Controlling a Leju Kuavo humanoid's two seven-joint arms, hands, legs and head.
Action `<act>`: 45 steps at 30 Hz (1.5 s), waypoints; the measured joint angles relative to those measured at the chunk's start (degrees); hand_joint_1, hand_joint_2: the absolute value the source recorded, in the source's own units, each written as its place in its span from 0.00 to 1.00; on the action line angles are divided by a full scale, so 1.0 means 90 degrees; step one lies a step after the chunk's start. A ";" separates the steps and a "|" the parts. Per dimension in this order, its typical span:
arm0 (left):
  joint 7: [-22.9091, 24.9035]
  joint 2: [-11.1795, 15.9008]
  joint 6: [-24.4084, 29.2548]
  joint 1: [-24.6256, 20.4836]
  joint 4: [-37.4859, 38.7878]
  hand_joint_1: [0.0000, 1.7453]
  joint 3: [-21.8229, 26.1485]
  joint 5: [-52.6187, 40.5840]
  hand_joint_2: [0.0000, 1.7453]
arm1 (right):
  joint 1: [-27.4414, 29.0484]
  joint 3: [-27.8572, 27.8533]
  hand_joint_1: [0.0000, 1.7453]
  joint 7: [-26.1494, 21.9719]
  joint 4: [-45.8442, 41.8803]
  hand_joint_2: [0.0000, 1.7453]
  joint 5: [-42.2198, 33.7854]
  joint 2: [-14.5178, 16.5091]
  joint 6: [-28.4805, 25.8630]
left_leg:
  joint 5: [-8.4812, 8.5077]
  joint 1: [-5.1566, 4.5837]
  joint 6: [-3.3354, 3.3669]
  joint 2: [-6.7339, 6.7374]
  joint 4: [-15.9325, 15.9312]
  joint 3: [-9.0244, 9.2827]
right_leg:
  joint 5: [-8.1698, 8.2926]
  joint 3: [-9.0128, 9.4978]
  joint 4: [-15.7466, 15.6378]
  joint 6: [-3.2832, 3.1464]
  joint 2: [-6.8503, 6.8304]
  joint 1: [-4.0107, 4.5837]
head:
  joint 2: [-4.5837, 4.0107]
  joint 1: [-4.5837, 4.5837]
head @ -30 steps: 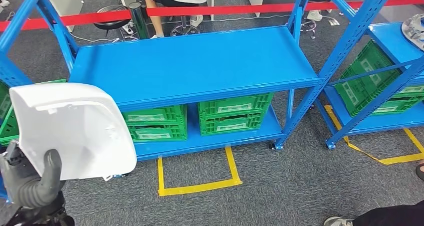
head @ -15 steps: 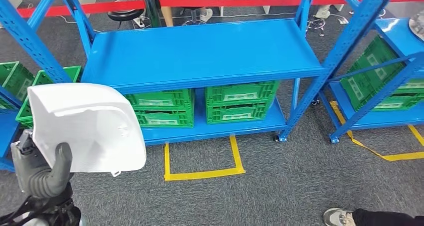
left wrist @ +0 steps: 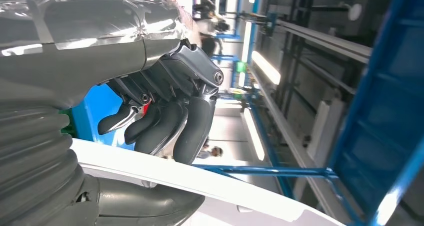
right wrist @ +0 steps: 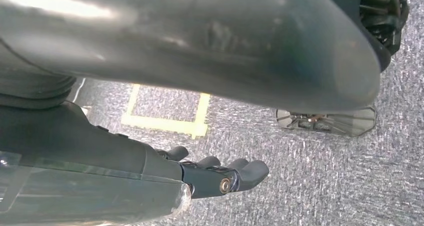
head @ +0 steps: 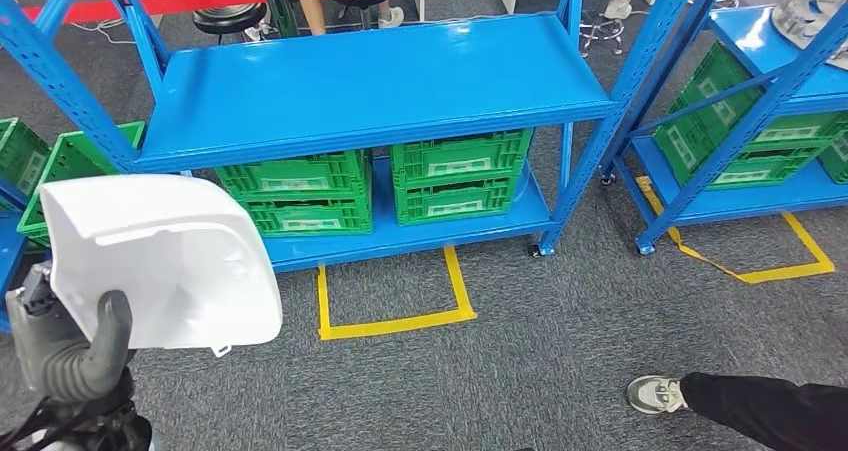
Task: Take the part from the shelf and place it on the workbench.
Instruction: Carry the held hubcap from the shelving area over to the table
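Observation:
I carry a large white moulded plastic part (head: 160,261) at the lower left of the head view, clear of any surface. My left hand (head: 75,346) grips its lower edge, thumb up across the front. In the left wrist view the dark fingers (left wrist: 170,126) curl over the part's white rim (left wrist: 210,186), with the thumb under it. My right hand (right wrist: 215,173) hangs over grey carpet with its fingers loosely stretched out and nothing in them. The blue shelf (head: 370,76) stands ahead, its top board bare.
Green crates (head: 460,176) fill the shelf's lower level, and more (head: 70,156) sit at the left. A yellow tape square (head: 395,321) marks the carpet. Another blue rack (head: 770,61) at the right holds a pale part (head: 815,11). A person's shoe (head: 655,393) is at the lower right.
The whole picture has shifted as the camera moved: the shelf now lies higher in view. The part stays in my left hand. A person's shoe and leg show further in at the lower right.

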 joint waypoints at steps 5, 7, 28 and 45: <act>-0.0101 -0.0058 -0.0002 -0.0058 0.0134 1.00 0.0001 0.0098 1.00 | 0.0030 -0.0001 0.00 0.0051 0.0000 0.00 0.0070 -0.0024 0.0018 | 0.0112 0.0016 0.0210 -0.0004 -0.0429 -0.0031 | -0.0169 -0.0228 0.0253 0.0194 0.0055 -0.0017 | -0.0002 0.0042; -0.0135 -0.0074 0.0013 -0.0009 0.0177 1.00 0.0005 0.0156 1.00 | 0.0053 -0.0001 0.00 0.0081 -0.0001 0.00 0.0125 -0.0030 0.0011 | 0.0269 0.0019 0.0280 -0.0003 -0.0429 -0.0206 | -0.0860 -0.0418 0.1014 0.0262 0.0051 -0.0043 | -0.0002 0.0107; -0.0445 -0.0108 0.0124 0.0304 0.0517 1.00 0.0056 0.0336 1.00 | 0.0007 0.0004 0.00 0.0181 0.0001 0.00 0.0293 -0.0246 -0.0044 | 0.0116 -0.0033 0.0042 0.0020 0.1016 -0.0980 | -0.0338 0.0427 -0.0134 -0.0126 -0.0008 0.0055 | -0.0002 -0.0015; -0.0504 -0.0119 0.0250 0.0409 0.0545 1.00 0.0157 0.0324 1.00 | 0.0032 0.0004 0.00 0.0209 -0.0007 0.00 0.0417 -0.0251 -0.0051 | 0.0468 -0.0055 0.0210 -0.0364 -0.0343 -0.0474 | -0.0516 0.0652 0.0061 0.0171 0.0330 -0.0064 | -0.0001 0.0210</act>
